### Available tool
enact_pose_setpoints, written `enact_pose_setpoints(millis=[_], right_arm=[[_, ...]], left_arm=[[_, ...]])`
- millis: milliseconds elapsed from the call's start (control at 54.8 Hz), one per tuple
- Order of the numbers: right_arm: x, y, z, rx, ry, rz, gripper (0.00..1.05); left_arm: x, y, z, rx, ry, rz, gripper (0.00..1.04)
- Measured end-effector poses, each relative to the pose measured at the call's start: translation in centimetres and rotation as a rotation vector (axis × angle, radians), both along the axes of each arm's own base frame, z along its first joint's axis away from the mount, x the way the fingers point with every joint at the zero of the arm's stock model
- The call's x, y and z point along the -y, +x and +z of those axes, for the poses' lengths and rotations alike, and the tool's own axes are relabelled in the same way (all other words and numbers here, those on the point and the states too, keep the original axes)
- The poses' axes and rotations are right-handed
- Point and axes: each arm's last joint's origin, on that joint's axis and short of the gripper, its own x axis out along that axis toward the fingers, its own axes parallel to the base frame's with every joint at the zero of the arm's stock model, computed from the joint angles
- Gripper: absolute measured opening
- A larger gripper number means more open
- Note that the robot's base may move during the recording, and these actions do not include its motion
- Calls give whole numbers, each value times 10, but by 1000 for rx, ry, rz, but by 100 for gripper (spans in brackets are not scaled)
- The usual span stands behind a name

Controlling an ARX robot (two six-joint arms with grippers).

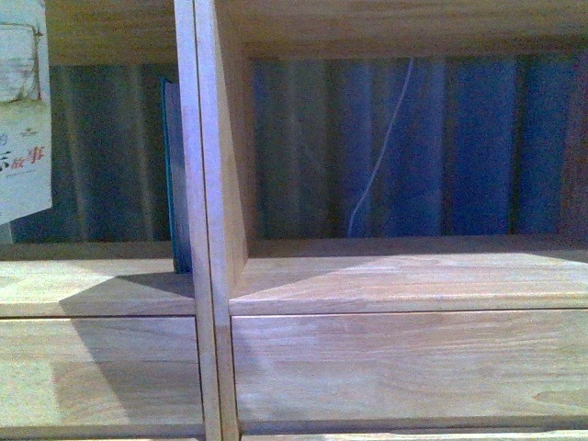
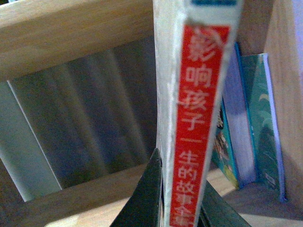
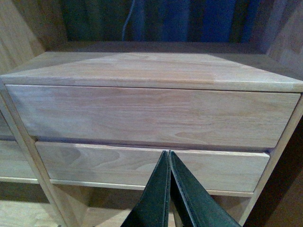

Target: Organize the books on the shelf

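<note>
My left gripper (image 2: 177,198) is shut on the white paperback book (image 2: 196,94), its red-banded spine upright between the dark fingers (image 2: 147,198). The book also shows at the far left of the front view (image 1: 23,110), held above the left shelf board. The dark teal book (image 1: 175,175) stands upright in the left column against the centre divider (image 1: 207,184) of the light wood shelf (image 1: 404,276). It shows in the left wrist view (image 2: 265,118) beside another book with a picture cover (image 2: 227,146). My right gripper (image 3: 169,158) is shut and empty, in front of the lower drawer front (image 3: 142,163).
The right column's compartment (image 1: 413,147) is open-backed, with a blue pleated curtain and a thin white cord (image 1: 381,147) behind. Drawer fronts (image 1: 404,363) lie below the shelf boards. The lower drawer front (image 3: 151,116) is right ahead of my right gripper.
</note>
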Motion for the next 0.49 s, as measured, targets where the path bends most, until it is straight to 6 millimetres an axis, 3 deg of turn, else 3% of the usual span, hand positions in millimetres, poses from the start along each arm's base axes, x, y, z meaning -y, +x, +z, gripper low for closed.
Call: enact_pose_setpoints(millis=[292,492], right_arm=[[0,-10,-14,3,0,0,3],[0,-15,-20,5,0,0,3]], left_arm=[[16,54,-24,-50,2,53,7],[24,78,-33,-61,-27,88,7]])
